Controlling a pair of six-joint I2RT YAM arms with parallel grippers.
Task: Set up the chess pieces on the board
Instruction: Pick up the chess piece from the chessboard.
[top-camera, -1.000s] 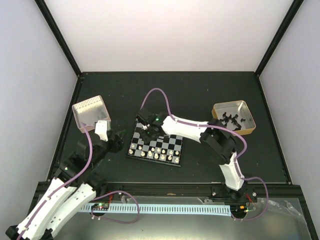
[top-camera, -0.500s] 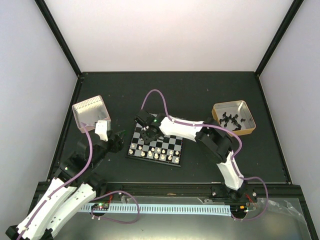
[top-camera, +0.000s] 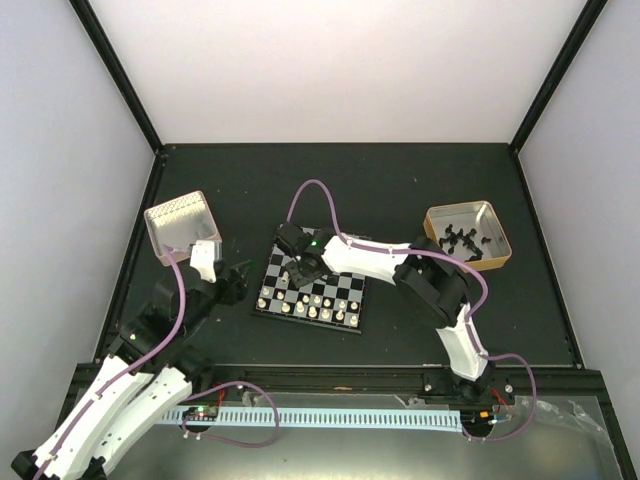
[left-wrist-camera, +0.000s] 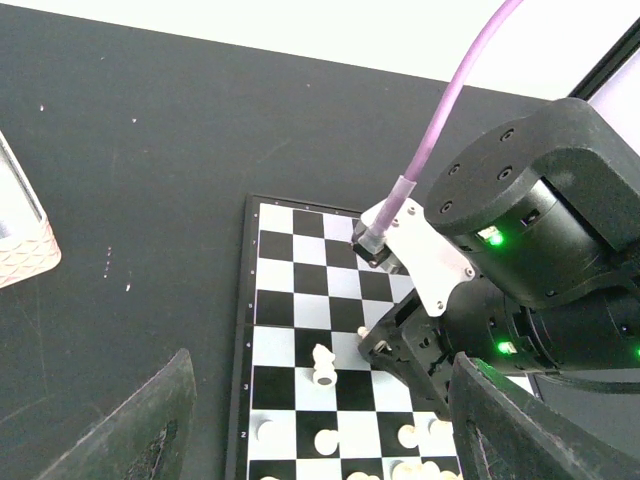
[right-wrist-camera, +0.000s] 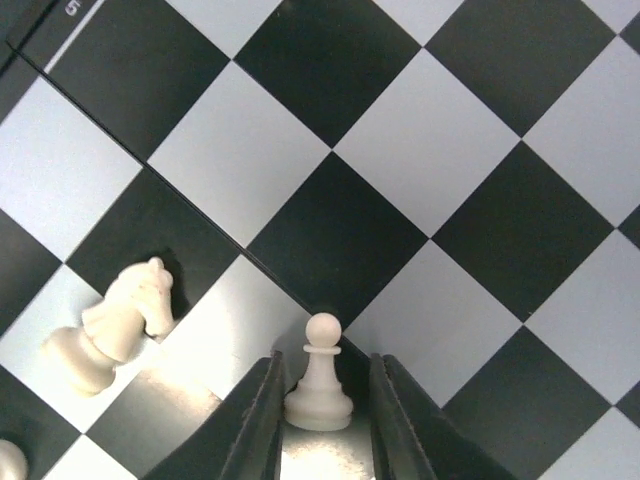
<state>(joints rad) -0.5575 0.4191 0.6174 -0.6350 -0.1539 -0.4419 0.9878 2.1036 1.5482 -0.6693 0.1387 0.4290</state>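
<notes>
The board (top-camera: 352, 290) lies mid-table, and several cream chess pieces (top-camera: 315, 306) stand on its near rows. My right gripper (top-camera: 298, 272) is low over the board's left part. In the right wrist view its jaws (right-wrist-camera: 324, 375) straddle an upright white pawn (right-wrist-camera: 320, 380). One finger (right-wrist-camera: 262, 400) touches the pawn's base and a thin gap shows at the other. A white knight (right-wrist-camera: 115, 325) lies on its side just left of it, and the left wrist view shows the same knight (left-wrist-camera: 322, 362). My left gripper (top-camera: 240, 272) hangs open and empty off the board's left edge.
A silver tin (top-camera: 180, 225) stands at the left, behind my left arm. A tan tin (top-camera: 467, 235) holding black pieces stands at the right. The right arm's purple cable (top-camera: 318, 190) arcs above the board's far side.
My right gripper has come nearer and lower over the board's left side, and its jaws have narrowed around the pawn. The left arm has not moved.
</notes>
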